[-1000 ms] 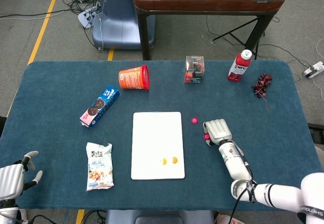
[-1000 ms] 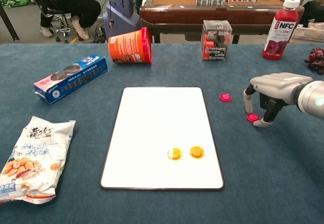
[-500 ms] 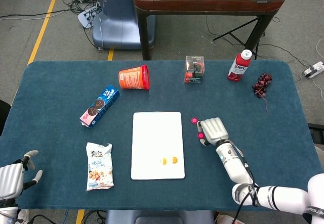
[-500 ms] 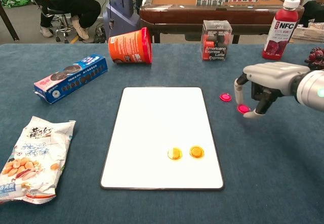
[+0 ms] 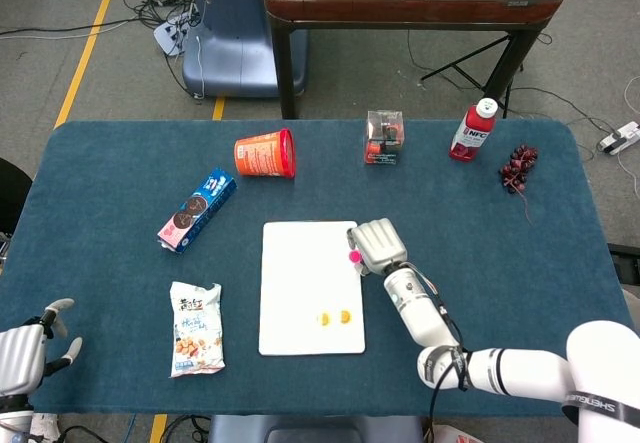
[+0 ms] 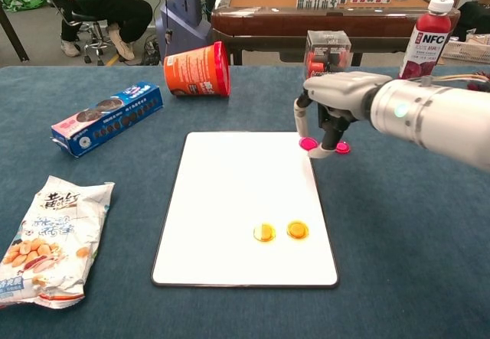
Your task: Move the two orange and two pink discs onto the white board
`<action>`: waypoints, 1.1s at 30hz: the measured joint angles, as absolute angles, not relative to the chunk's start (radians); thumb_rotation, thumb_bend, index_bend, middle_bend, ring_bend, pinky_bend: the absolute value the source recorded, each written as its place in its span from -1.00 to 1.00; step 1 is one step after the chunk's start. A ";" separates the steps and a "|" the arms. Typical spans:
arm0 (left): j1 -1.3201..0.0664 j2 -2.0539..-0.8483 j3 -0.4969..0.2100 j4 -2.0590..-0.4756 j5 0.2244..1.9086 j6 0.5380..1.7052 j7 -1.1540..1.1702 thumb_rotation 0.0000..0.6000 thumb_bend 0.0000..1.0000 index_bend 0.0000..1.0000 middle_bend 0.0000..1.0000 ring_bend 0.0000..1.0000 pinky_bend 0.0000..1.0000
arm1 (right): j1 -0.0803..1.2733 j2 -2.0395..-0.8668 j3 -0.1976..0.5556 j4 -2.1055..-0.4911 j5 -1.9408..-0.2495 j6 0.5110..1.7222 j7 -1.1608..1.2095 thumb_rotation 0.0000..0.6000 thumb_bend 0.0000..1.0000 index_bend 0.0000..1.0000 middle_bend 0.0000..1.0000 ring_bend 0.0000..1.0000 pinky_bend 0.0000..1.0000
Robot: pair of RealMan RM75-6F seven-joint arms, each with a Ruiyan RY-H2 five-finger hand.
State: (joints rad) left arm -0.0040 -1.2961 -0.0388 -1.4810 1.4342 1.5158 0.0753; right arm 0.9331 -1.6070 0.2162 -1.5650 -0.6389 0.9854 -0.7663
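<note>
Right hand (image 6: 328, 108) out over table on extended white forearm, palm down, fingers curled under. Small flat pink disc (image 6: 308, 145) pinched between thumb and fingertip (image 6: 325, 152), held just off surface; same hand (image 5: 377, 246) seen from above in head view, knuckles toward far edge. Left hand (image 5: 30, 348) low at near left corner, fingers spread apart, holding nothing.

The red bottle (image 6: 427, 42) at the table's far right reads "NFC" on its white label. The clear box (image 6: 328, 51) beside it says "Americano" (partly hidden by the hand). The snack bag (image 6: 47, 239) carries Chinese characters I cannot read.
</note>
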 measured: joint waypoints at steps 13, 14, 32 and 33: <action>0.008 -1.299 -0.031 -1.469 1.435 1.521 0.056 1.00 -0.41 -0.30 0.15 0.07 0.47 | 1.053 -1.722 0.251 -1.466 -0.527 0.967 -0.820 1.00 -0.72 -0.22 1.00 1.00 1.00; 0.009 -1.299 -0.030 -1.469 1.434 1.521 0.054 1.00 -0.41 -0.30 0.15 0.07 0.47 | 1.054 -1.724 0.249 -1.463 -0.527 0.968 -0.818 1.00 -0.74 -0.24 1.00 1.00 1.00; 0.006 -1.310 -0.033 -1.472 1.435 1.514 0.057 1.00 -0.41 -0.30 0.15 0.07 0.47 | 0.994 -1.612 0.195 -1.480 -0.514 1.007 -0.782 1.00 -0.66 -0.30 1.00 1.00 1.00; 0.005 -1.310 -0.035 -1.474 1.436 1.514 0.058 1.00 -0.41 -0.30 0.15 0.07 0.47 | 0.988 -1.605 0.188 -1.477 -0.510 1.006 -0.781 1.00 -0.64 -0.30 1.00 1.00 1.00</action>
